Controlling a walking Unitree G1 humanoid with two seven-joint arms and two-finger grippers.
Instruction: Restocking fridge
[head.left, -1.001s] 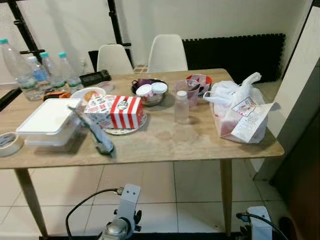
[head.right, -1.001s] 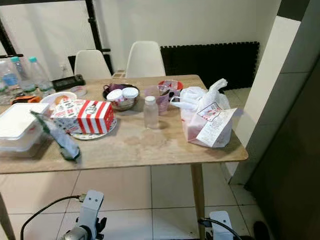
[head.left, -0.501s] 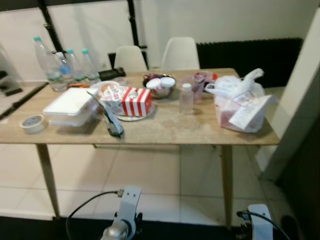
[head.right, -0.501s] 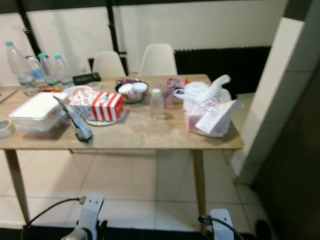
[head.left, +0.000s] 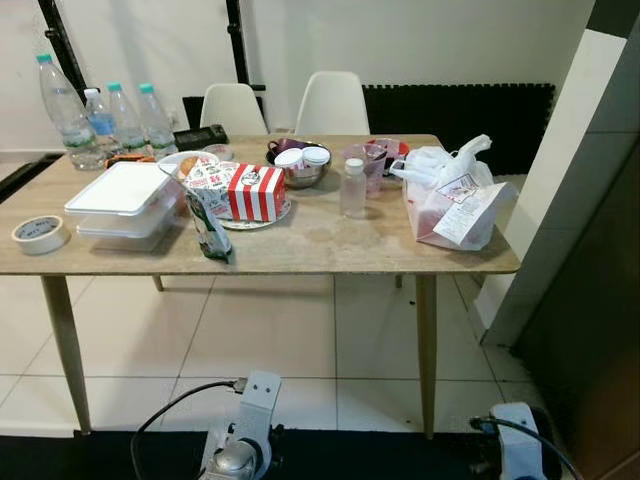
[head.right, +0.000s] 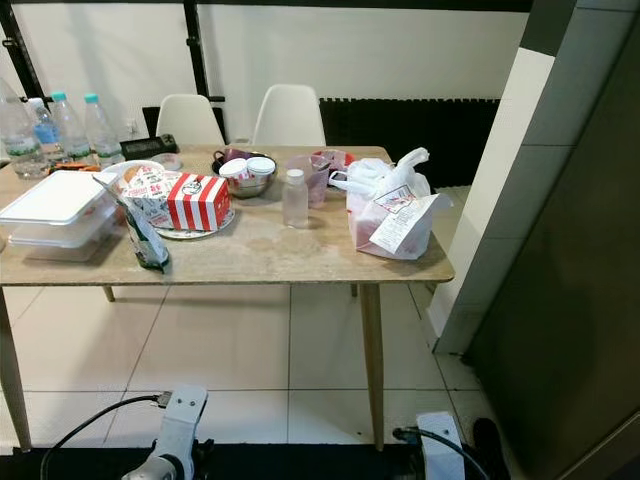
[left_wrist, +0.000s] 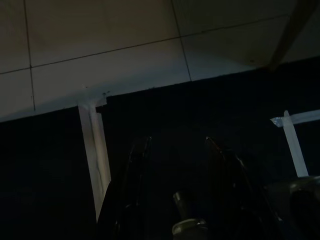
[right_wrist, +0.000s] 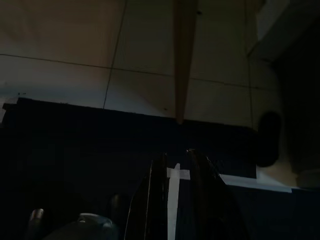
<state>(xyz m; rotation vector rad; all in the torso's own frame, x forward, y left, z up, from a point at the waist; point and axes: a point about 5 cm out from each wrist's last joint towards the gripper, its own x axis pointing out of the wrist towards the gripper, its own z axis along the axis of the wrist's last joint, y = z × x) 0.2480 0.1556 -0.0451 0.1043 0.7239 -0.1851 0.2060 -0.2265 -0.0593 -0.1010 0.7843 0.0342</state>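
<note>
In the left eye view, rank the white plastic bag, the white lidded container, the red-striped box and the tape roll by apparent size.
1. white lidded container and white plastic bag: look about alike, unsure.
2. red-striped box.
3. tape roll.

1. Two white chairs (head.left: 332, 100) stand behind the wooden table's (head.left: 330, 255) far edge, against a white wall.
2. A roll of tape (head.left: 38, 233) lies at the table's left end, near the front edge.
3. A black foam mat lines the wall beyond the table's far right corner.
4. Pale floor tiles (head.left: 270, 340) run beneath the table; a dark mat (left_wrist: 60, 165) with white tape strips (left_wrist: 95, 150) borders them.
</note>
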